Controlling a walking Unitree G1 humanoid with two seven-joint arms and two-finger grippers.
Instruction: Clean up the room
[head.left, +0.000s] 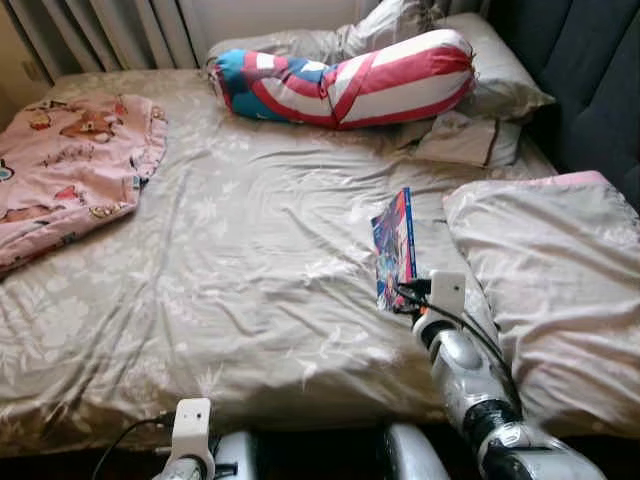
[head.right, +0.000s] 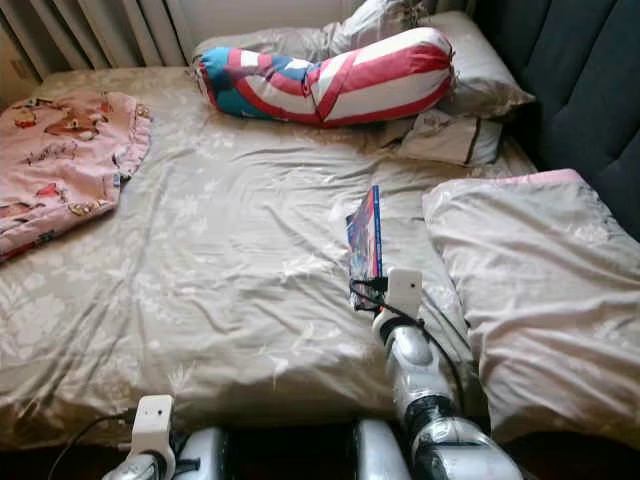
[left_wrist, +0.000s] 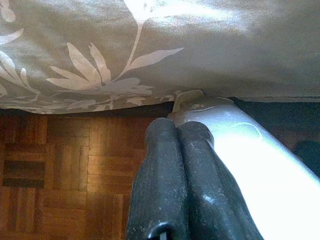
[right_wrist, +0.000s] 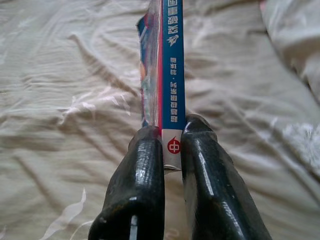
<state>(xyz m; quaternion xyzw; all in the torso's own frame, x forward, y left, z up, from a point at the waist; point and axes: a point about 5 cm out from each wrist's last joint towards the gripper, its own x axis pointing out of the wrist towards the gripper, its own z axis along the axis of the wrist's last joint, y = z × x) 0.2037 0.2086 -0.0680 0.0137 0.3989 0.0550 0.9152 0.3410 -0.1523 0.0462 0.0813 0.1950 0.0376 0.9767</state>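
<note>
Two right gripper (right_wrist: 172, 145) fingers pinch the book's (right_wrist: 170, 75) spine, seemingly upright above the bed (head.left: 230, 260).

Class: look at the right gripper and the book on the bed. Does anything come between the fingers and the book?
Nothing visible does. The right gripper is shut on the book, its fingers pinching the spine end directly, above the bedsheet.

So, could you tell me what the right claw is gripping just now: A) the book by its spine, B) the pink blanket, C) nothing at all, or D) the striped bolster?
A: the right claw is shut on the blue spine of the book, which stands on edge above the sheet.
</note>
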